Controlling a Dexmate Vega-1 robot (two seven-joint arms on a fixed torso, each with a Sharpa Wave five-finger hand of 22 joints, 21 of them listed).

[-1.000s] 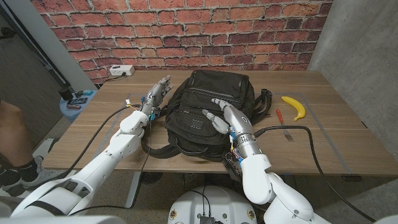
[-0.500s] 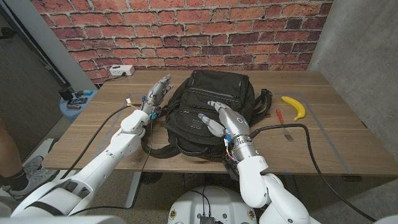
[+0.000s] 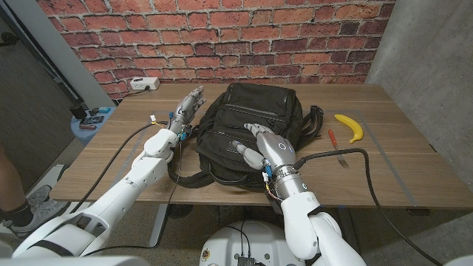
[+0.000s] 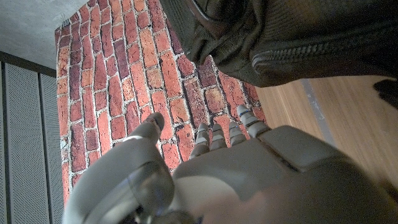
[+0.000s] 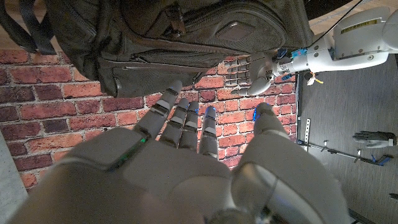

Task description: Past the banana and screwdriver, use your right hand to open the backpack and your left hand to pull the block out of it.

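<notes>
Head view: black backpack point(image 3: 247, 133) lies flat mid-table on the wooden table point(image 3: 399, 174), straps trailing off its near left corner toward the table edge; zippers look closed, block not visible so cannot tell where it sits. Right hand point(image 3: 264, 142) is over the near front part of the backpack, back of hand up, fingers spread apart and reaching left across the front pocket area; whether fingertips actually touch the fabric cannot be told; it holds nothing. Left hand point(image 3: 187, 108) is just beside the backpack's left side, near its far corner, fingers extended and slightly apart, holding nothing; contact with the bag unclear. Yellow banana point(image 3: 350, 126) lies right of the backpack, apart from it, with a red-handled screwdriver point(image 3: 333, 140) just beside it on the near-left side, not touching. A black cable point(image 3: 347, 154) runs from the right wrist across the table past the screwdriver. White power strip point(image 3: 144, 84) sits at the table's far left corner. Brick wall point(image 3: 222, 41) behind. A person's leg and shoe point(image 3: 29, 203) at the left edge, on the floor. Right wrist view: right hand fingers point(image 5: 180, 118) apart, pointing at the backpack's zippered side point(image 5: 186, 37); left hand point(image 5: 249, 71) seen against the bag's edge, fingers open. Left wrist view: left hand point(image 4: 249, 174) with fingers loosely apart, backpack point(image 4: 298, 37) close ahead of them.
</notes>
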